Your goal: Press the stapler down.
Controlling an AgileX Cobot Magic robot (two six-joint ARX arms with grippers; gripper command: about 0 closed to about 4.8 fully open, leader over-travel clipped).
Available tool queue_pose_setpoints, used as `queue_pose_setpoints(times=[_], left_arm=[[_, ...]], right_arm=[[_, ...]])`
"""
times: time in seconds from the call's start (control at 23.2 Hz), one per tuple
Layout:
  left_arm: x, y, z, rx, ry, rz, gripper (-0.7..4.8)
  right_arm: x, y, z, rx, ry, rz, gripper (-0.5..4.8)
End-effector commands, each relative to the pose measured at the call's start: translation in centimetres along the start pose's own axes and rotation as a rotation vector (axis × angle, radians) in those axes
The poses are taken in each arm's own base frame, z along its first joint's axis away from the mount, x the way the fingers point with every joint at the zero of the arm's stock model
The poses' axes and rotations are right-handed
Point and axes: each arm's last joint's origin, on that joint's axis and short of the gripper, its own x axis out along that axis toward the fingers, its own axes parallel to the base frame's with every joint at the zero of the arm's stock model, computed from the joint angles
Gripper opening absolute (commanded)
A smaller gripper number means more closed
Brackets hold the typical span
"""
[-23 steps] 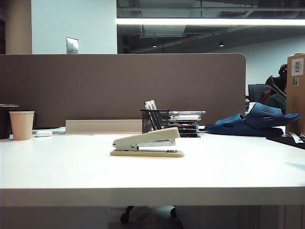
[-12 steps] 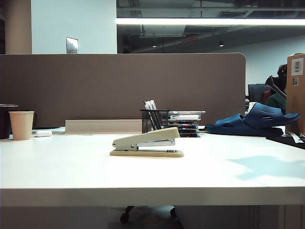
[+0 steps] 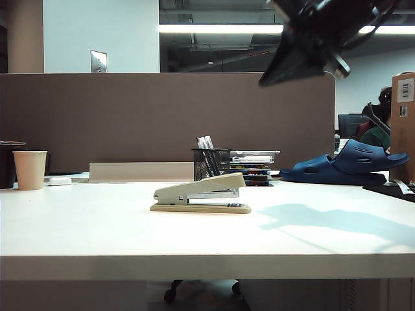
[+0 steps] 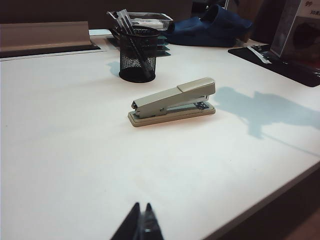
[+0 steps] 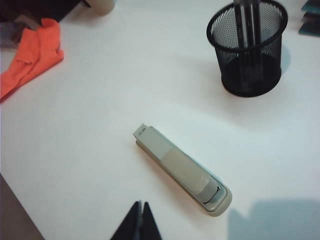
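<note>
The stapler (image 3: 200, 194) lies flat in the middle of the white table (image 3: 97, 233), its beige top arm raised on the hinge, untouched. It also shows as the stapler (image 4: 172, 100) and the stapler (image 5: 180, 170) in the wrist views. My right gripper (image 5: 139, 204) is shut and empty, hovering high above the table beside the stapler. The right arm (image 3: 311, 39) hangs dark at the upper right of the exterior view. My left gripper (image 4: 142, 205) is shut and empty, low over the table, well short of the stapler. The exterior view does not show it.
A black mesh pen holder (image 3: 210, 165) stands just behind the stapler, with stacked trays (image 3: 253, 167) beside it. A paper cup (image 3: 30, 170) sits at the far left, blue slippers (image 3: 343, 165) at the right. An orange cloth (image 5: 30, 55) lies near a table edge.
The right arm has come into the exterior view at the upper right, and its shadow has spread across the table toward the stapler. The stapler has not moved.
</note>
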Motion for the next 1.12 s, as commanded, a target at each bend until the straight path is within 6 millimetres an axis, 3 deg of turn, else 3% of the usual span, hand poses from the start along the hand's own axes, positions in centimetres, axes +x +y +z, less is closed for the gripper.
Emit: queue_pose_setpoints(times=[0.04,0.86,1.12], left_arm=[[0.0,0.0,0.1,0.003,-0.004,-0.004,-0.06],[0.0,0.0,0.1,0.003,-0.004,-0.004,-0.06],[0.0,0.0,0.1,0.003,-0.005,-0.004,-0.06]], right_arm=[[1.6,-0.5,0.0,-0.006,-0.012,0.031,-0.09],[8.5,-4.1,-3.5,0.064,0.095,0.048,-0.09],[10.7,-4.5,-3.2,0.083,0.116,0.068,-0.09]])
